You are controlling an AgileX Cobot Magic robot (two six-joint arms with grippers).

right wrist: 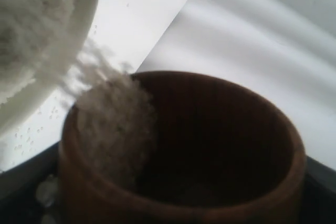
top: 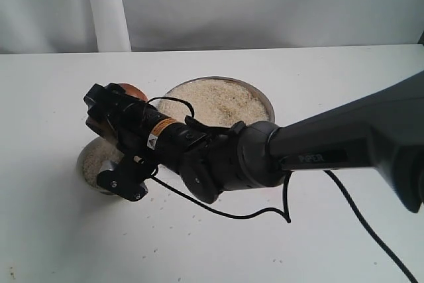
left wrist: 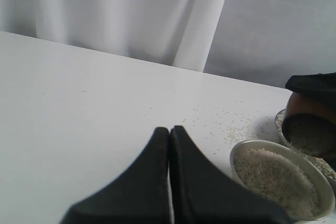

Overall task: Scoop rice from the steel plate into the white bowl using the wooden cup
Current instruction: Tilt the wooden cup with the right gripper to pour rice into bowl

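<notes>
The steel plate [top: 264,101] sits mid-table, heaped with rice [top: 215,101]. Left of it stands the white bowl [top: 85,164], partly filled with rice [top: 99,157]; the left wrist view also shows the bowl [left wrist: 320,181]. My right gripper [top: 114,107] reaches across from the right and is shut on the wooden cup [top: 131,90], which hangs tilted over the bowl's far side. In the right wrist view, rice [right wrist: 113,124] lies against the rim of the wooden cup [right wrist: 173,208] and spills toward the bowl [right wrist: 63,61]. My left gripper [left wrist: 169,129] is shut and empty over bare table near the bowl.
Loose grains [top: 173,211] are scattered on the white table in front of the bowl, and more loose grains [left wrist: 231,128] show beside the bowl. A black cable [top: 265,214] loops under the right arm [top: 331,144]. A white curtain hangs behind the table.
</notes>
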